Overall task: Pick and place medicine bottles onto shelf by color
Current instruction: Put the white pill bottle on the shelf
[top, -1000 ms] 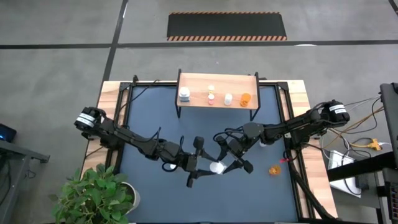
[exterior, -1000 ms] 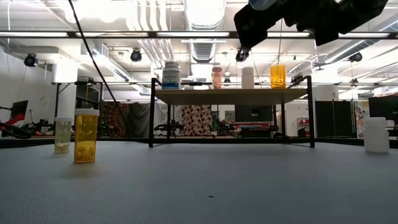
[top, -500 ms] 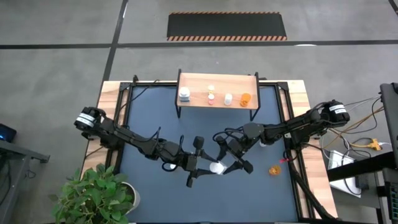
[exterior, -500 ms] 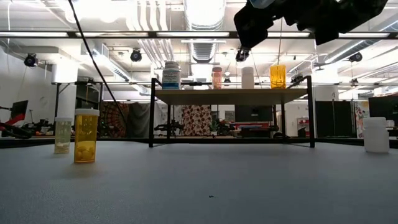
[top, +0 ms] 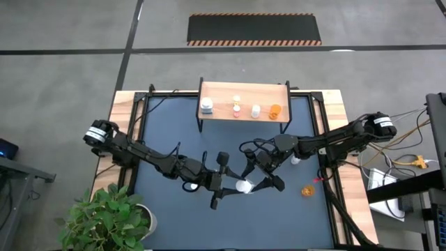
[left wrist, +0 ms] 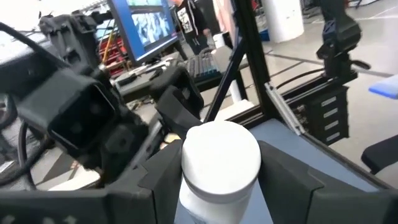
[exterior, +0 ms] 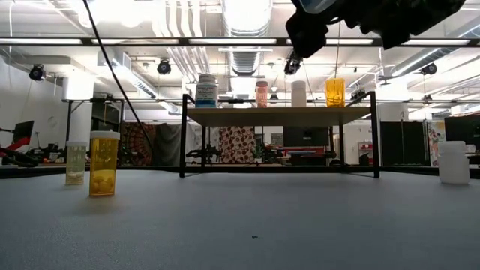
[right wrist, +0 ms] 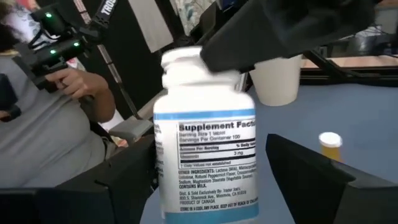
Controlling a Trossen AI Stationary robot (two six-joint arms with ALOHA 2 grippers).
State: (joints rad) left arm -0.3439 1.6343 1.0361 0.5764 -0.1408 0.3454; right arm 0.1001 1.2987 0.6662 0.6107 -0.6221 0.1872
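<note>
At the near middle of the desk (top: pixel 139 209), your two hands meet over one white bottle (top: pixel 243 186). Your left hand (top: pixel 221 187) reaches in from the left with its fingers on either side of the bottle, and the left wrist view shows the white cap (left wrist: pixel 220 156) seated between those dark fingers, pinched from both flanks. Your right hand (top: pixel 261 177) comes from the right and sits just beside the same bottle; its own wrist view shows the labelled bottle body (right wrist: pixel 205 168) standing upright between spread fingers, with a gap visible on one side, so that hand is open around it rather than clamped.

Off to the right, an orange bottle (top: pixel 306 189) sits alone on the blue mat, well apart from both hands. The low view shows an amber bottle (exterior: pixel 103 164) and a paler bottle (exterior: pixel 75 163) standing side by side, and a white bottle (exterior: pixel 454 163) at the opposite edge.

At the far edge stands the shelf (top: pixel 244 115) on its black legs. Four bottles stand in a row on it: a white labelled one (top: pixel 206 106), a small pinkish one (top: pixel 237 107), a white one (top: pixel 256 110) and an orange one (top: pixel 275 110).
</note>
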